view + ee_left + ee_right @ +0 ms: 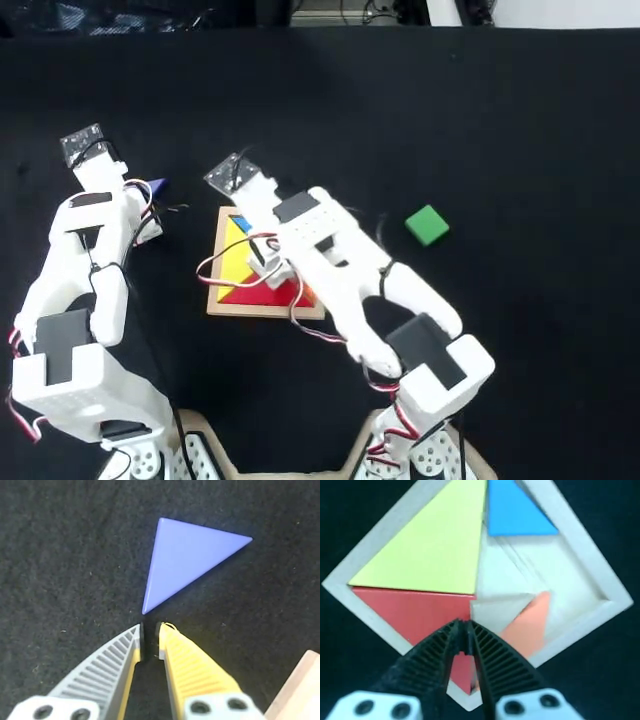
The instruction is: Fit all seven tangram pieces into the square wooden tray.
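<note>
- Currently, left claw [150,632]: fingers drawn to a narrow slit, nothing between them, low over the black cloth [60,555].
- Flat blue-violet triangular piece [187,562]: on the cloth just ahead of the left claw's tips, nearest corner close to them.
- Right claw [465,627]: fingers pressed together, empty, over the square wooden tray [590,575].
- In the tray: large yellow triangle [435,545] ahead of the right claw, large red triangle [410,615] beneath its tips, blue piece [515,510] farthest ahead, small orange parallelogram [530,625] just beside the tips.
- Green square block [427,225]: on the cloth, well apart from both claws.

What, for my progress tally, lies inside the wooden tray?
Yellow triangle, red triangle, blue piece, orange piece lie in the tray; the right end effector covers part of the red.
</note>
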`<action>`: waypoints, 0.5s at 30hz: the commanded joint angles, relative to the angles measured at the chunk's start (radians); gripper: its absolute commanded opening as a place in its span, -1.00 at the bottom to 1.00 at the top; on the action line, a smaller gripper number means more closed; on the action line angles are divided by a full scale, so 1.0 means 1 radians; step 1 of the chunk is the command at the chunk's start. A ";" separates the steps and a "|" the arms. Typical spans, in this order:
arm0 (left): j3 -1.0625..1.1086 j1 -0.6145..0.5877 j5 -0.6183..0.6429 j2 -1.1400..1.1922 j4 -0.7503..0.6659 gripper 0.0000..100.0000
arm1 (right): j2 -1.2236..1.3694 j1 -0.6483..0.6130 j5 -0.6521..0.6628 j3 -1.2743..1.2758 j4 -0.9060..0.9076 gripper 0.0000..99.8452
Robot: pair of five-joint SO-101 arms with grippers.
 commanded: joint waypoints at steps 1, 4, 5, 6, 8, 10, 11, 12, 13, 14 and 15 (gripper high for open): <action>-0.008 0.010 0.006 -0.043 -0.014 -0.85 | 0.005 0.032 0.009 -0.053 -0.031 -0.98; -0.008 0.010 0.006 -0.043 -0.014 -0.85 | 0.001 0.032 0.009 -0.053 -0.031 -0.98; -0.008 0.010 0.006 -0.043 -0.014 -0.85 | -0.013 0.029 0.009 -0.050 -0.029 -0.98; -0.008 0.010 0.006 -0.043 -0.014 -0.85 | -0.033 0.028 0.009 -0.045 -0.028 -0.98; -0.008 0.010 0.006 -0.043 -0.014 -0.85 | -0.082 0.031 0.008 -0.025 -0.026 -0.98; -0.008 0.010 0.006 -0.043 -0.014 -0.85 | -0.136 0.032 0.008 0.005 -0.046 -0.98; -0.008 0.010 0.006 -0.043 -0.015 -0.85 | -0.156 0.032 0.008 0.028 -0.075 -0.98; -0.008 0.012 0.006 -0.043 -0.015 -0.85 | -0.173 0.032 0.008 0.054 -0.110 -0.98; -0.008 0.012 0.006 -0.043 -0.015 -0.85 | -0.180 0.032 0.008 0.081 -0.158 -0.98; -0.008 0.012 0.006 -0.043 -0.015 -0.85 | -0.180 0.029 0.008 0.096 -0.201 -0.98; -0.008 0.012 0.006 -0.043 -0.015 -0.85 | -0.173 0.029 0.008 0.097 -0.227 -0.98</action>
